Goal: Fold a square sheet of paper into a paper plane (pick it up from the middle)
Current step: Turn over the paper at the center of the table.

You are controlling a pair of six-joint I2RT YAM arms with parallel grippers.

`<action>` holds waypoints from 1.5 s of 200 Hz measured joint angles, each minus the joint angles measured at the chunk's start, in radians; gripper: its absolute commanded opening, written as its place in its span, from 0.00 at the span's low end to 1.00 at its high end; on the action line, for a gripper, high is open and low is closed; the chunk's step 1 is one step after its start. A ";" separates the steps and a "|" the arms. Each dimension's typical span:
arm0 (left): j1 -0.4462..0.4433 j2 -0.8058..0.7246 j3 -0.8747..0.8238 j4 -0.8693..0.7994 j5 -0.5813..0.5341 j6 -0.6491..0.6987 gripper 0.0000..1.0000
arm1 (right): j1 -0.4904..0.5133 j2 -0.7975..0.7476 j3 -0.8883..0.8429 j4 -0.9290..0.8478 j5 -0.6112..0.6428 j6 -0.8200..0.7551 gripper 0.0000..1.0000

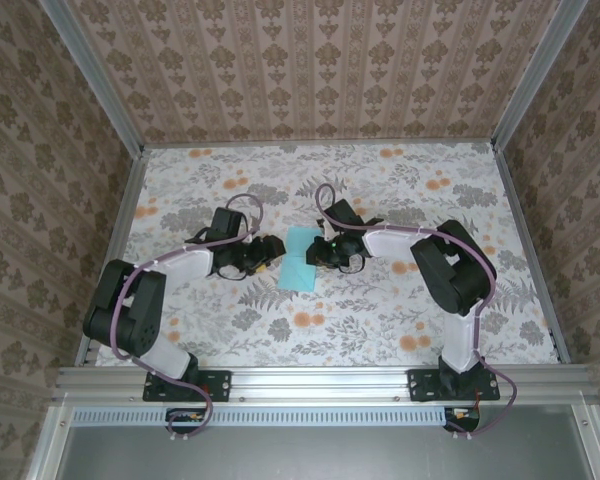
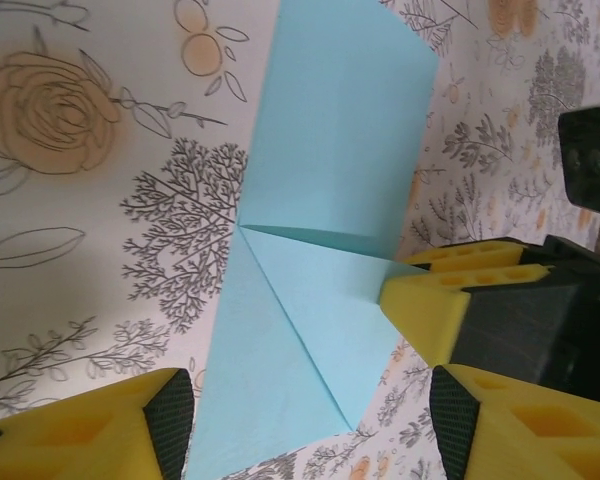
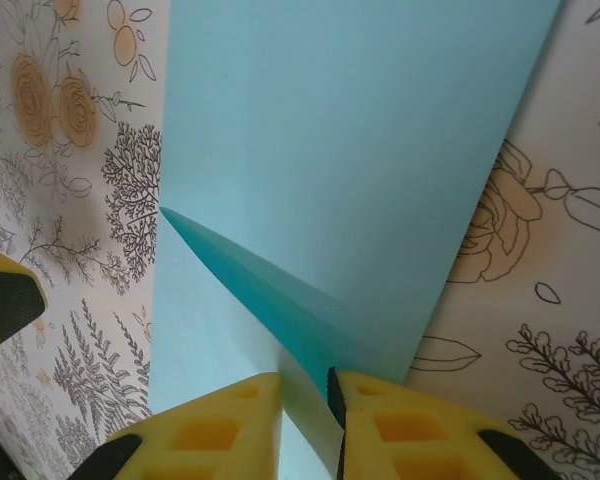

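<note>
We record the square sheet of paper as plain light teal without print, shading to a darker teal along its lifted fold. The table carries a white ground with grey foliage and orange blossoms, and the walls show a beige-and-brown damask in vertical stripes. We note the left claw and the right claw as yellow with black pads, on arms of white and black with mauve cables.

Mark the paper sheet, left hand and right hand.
square sheet of paper (image 1: 298, 265), top view, its middle.
left hand (image 2: 310, 415), left wrist view, between its open fingertips.
right hand (image 3: 305, 390), right wrist view, between fingertips pinching the sheet.
</note>
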 measured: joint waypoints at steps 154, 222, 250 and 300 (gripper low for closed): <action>-0.048 0.172 0.029 0.160 0.146 -0.043 0.46 | -0.035 -0.007 -0.082 0.124 -0.028 0.072 0.11; -0.085 0.230 0.064 0.170 0.154 -0.039 0.34 | -0.039 -0.008 -0.091 0.126 -0.032 0.074 0.12; -0.085 0.246 0.079 0.170 0.154 -0.030 0.26 | -0.040 -0.015 -0.093 0.126 -0.035 0.078 0.17; -0.087 0.251 0.093 0.169 0.150 -0.003 0.09 | -0.060 -0.131 -0.121 0.117 -0.022 0.092 0.48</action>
